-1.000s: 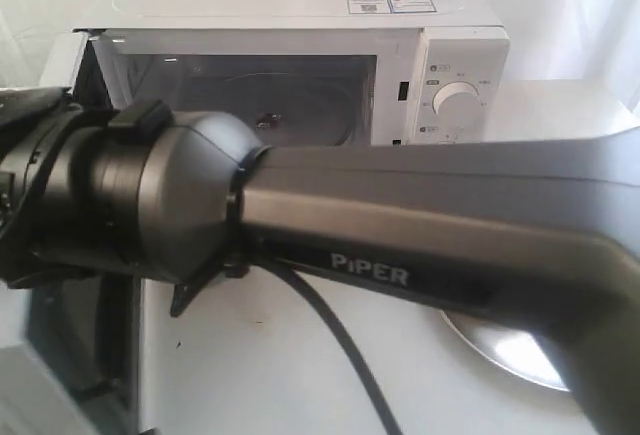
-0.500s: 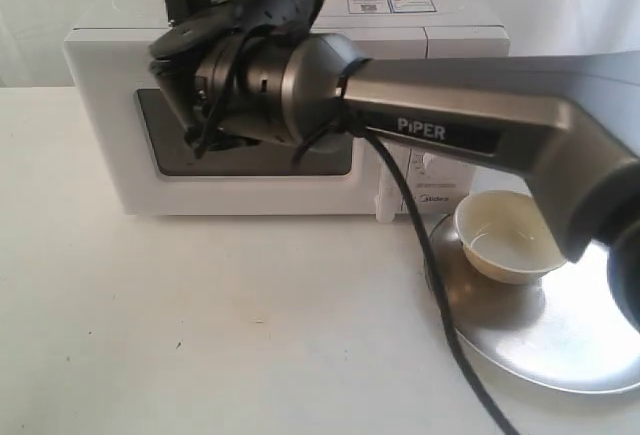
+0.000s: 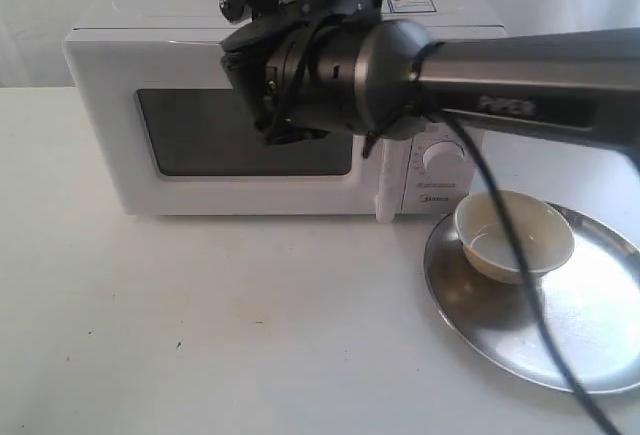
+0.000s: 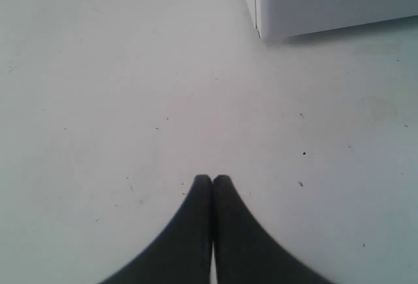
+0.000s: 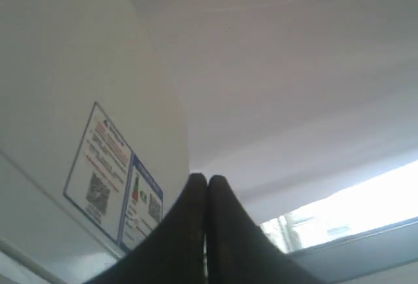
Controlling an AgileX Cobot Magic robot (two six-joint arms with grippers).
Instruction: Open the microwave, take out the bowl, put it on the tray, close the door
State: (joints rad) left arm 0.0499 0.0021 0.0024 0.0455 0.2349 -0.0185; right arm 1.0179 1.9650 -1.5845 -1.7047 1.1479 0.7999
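Note:
The white microwave [image 3: 100, 135] stands at the back of the table, and its door [image 3: 250, 193] with the dark window is closed, handle [image 3: 383, 195] at its right edge. The cream-white bowl [image 3: 515, 235] sits upright on the left part of the silver tray [image 3: 590, 325], in front of the knobs. My right arm [image 3: 340, 75] hangs before the door's upper right. My right gripper [image 5: 207, 178] is shut on nothing and points up past the microwave's top sticker [image 5: 111, 179]. My left gripper [image 4: 212, 178] is shut and empty over bare table near a microwave corner [image 4: 326, 3].
The right arm's black cable [image 3: 500, 215] drapes down across the bowl and tray. A white wall or curtain stands behind the microwave. The white tabletop [image 3: 200, 325] stretches in front of and left of the microwave.
The microwave door, open a second ago, now stands closed. The right arm has swung from the door's left side toward the right and slightly up. The bowl stays on the tray.

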